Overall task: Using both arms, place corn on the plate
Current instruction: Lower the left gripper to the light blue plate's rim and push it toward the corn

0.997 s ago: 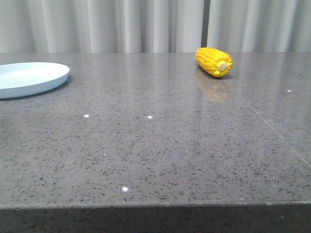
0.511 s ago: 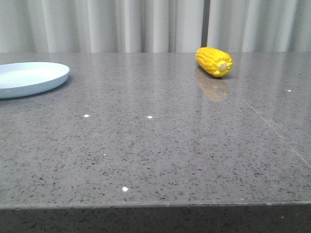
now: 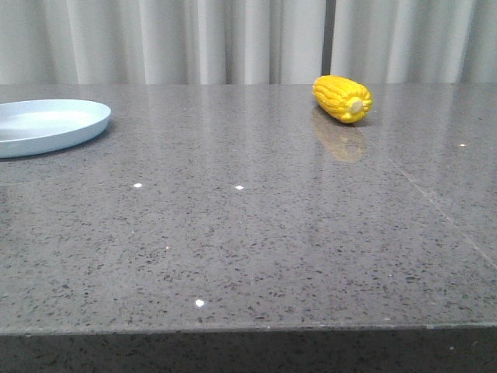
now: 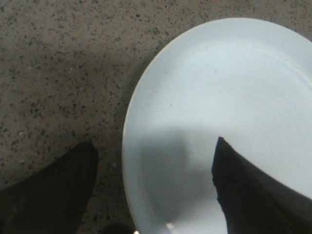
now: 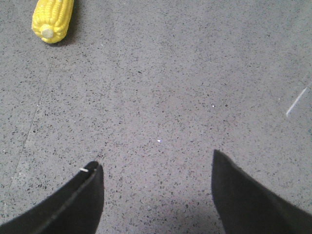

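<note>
I see bare desk (image 3: 248, 233) between the plate (image 3: 46, 124) and the corn (image 3: 342, 98), well apart, giving either claw unobstructed passage.

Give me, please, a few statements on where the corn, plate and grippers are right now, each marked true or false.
1. The corn lies on the plate. False: it lies on the table, apart from the plate.
2. The plate holds nothing. True.
3. The right gripper grips the corn. False: it is open over bare table.
4. The left gripper is open above the plate's rim. True.
</note>
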Motion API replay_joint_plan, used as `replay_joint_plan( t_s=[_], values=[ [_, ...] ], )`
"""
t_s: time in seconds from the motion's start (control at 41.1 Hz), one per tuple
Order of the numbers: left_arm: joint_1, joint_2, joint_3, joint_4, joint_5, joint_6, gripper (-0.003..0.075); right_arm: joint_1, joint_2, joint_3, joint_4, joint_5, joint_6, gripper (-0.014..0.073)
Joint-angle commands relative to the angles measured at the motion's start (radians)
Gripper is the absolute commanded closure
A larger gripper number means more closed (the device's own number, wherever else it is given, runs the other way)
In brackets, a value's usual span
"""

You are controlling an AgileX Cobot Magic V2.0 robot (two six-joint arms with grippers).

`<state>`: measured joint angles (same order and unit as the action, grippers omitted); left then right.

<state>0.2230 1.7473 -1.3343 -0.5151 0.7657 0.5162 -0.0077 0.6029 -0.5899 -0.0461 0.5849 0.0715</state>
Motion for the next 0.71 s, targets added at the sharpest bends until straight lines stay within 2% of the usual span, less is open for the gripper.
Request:
replay_joint_plan(
  t_s=[0.0,0.365,0.584,0.681],
  values=[
    [-0.006,-0.029,-0.040,-0.039,-0.022,0.003,0.0276,-0.003,0.007,-0.034,-0.007,-0.065,-0.003,0.0094],
    [-0.008,-0.014,-0.041,-0.039,-0.011,0.005,0.0493,-0.003,0.007,-0.034,-0.007,-0.064,-0.003,0.0094],
    [-0.008,-0.014,-0.041,-0.025,0.013,0.005,0.0737,-0.003,0.007,-0.034,-0.007,-0.065,-0.003,0.0094],
    [-0.008,-0.014,-0.041,-0.020,0.018,0.005,0.0741,-0.003,0.007,-0.034,-0.007,-0.065,-0.003,0.0094]
  ],
)
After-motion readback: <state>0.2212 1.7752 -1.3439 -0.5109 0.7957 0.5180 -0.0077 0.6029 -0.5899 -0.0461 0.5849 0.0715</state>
